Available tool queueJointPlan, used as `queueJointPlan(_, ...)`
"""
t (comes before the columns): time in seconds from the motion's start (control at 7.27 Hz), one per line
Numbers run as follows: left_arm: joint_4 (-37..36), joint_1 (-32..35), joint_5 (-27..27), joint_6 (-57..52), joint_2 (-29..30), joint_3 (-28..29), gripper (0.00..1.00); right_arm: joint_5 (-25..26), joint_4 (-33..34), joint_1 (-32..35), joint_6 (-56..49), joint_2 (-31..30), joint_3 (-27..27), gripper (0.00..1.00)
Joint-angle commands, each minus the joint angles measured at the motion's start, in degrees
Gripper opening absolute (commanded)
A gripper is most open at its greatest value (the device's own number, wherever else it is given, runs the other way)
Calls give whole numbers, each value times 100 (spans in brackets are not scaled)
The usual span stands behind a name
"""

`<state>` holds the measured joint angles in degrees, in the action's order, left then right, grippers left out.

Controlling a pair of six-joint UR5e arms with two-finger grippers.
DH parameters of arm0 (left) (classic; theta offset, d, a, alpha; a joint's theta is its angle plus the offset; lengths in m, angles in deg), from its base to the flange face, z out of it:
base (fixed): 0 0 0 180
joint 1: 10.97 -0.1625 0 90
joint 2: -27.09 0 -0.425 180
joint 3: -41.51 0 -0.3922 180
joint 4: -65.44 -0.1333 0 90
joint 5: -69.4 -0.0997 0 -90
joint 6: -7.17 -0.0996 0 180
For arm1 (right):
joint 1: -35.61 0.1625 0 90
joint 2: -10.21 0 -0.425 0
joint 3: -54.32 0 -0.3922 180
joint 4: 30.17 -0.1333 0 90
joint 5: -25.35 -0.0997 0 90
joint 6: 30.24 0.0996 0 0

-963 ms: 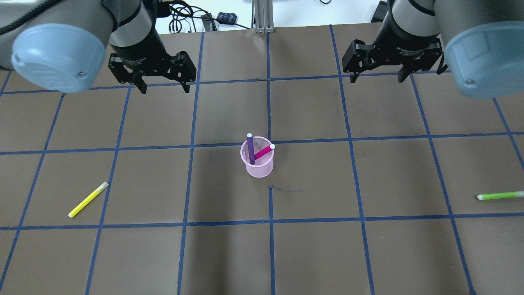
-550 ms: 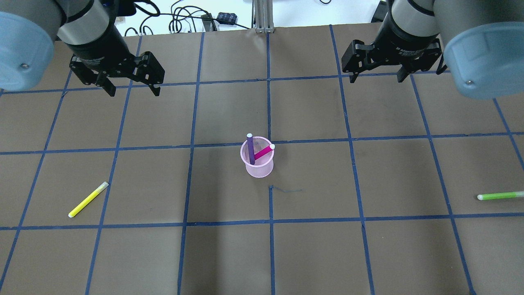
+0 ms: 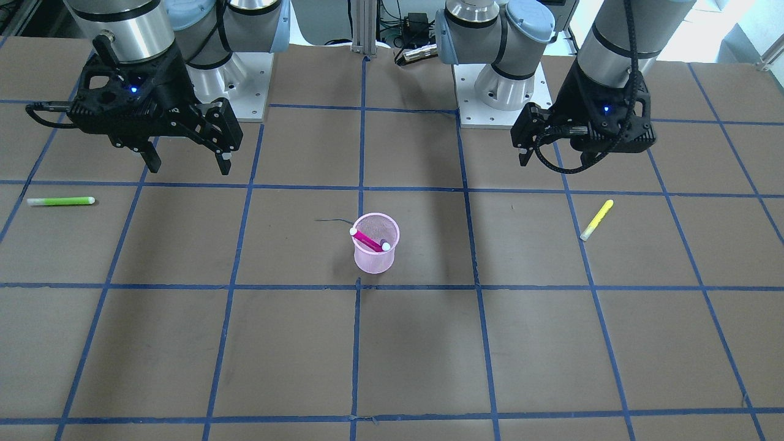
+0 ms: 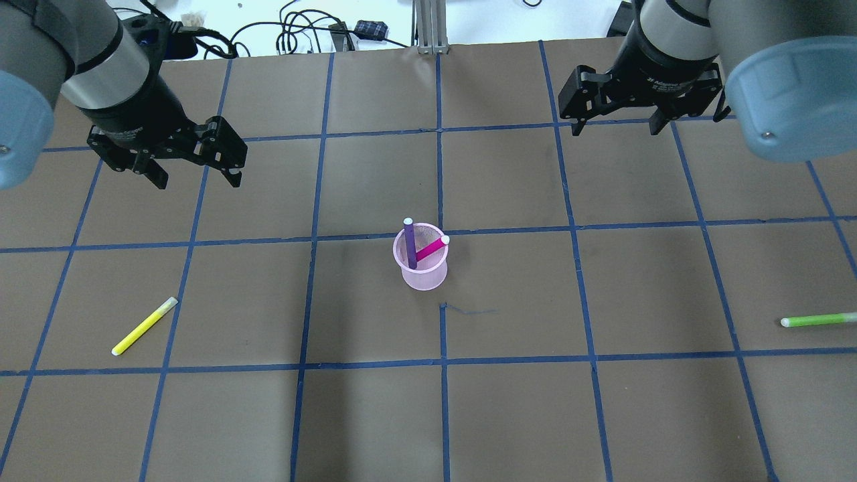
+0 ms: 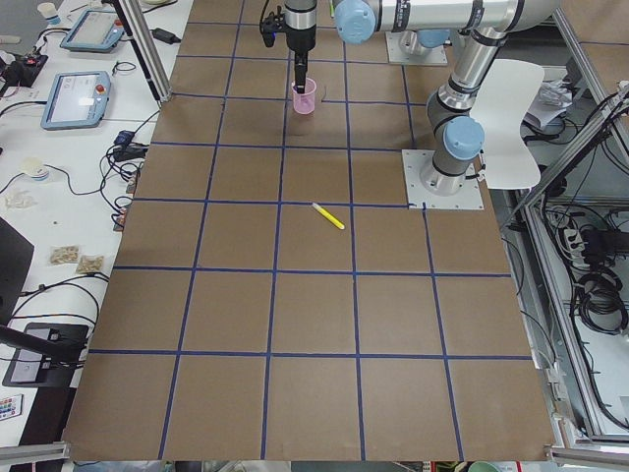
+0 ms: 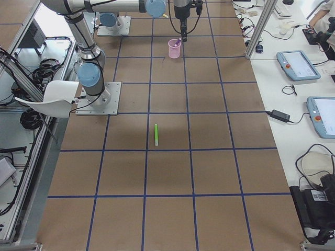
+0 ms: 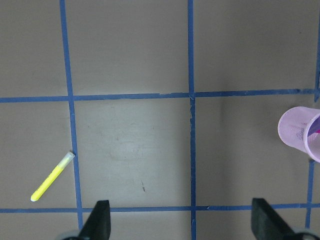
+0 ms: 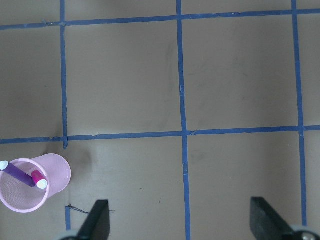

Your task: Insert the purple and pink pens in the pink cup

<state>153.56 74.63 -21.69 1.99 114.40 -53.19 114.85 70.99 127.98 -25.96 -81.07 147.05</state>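
Observation:
The pink mesh cup point(image 4: 422, 273) stands upright near the table's middle. The purple pen point(image 4: 410, 244) and the pink pen point(image 4: 432, 248) both stand in it and lean on its rim. The right wrist view shows the cup point(image 8: 52, 175) with both pens inside, and the left wrist view shows the cup point(image 7: 299, 131) at its right edge. My left gripper point(image 4: 197, 182) is open and empty, far to the cup's left and behind it. My right gripper point(image 4: 616, 129) is open and empty, far to the cup's right and behind it.
A yellow pen point(image 4: 144, 326) lies on the brown mat at the front left. A green pen point(image 4: 818, 320) lies near the right edge. Cables point(image 4: 301, 30) lie beyond the table's far edge. Blue tape lines grid the mat.
My left gripper has moved to the left and a little toward the near side, still open and empty. The right arm, cup and pens have not moved.

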Motion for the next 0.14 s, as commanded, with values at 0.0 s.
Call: queueJointPlan(0.0, -32, -8, 4, 7, -56, -49, 100, -2, 1, 0, 2, 6, 0, 100)
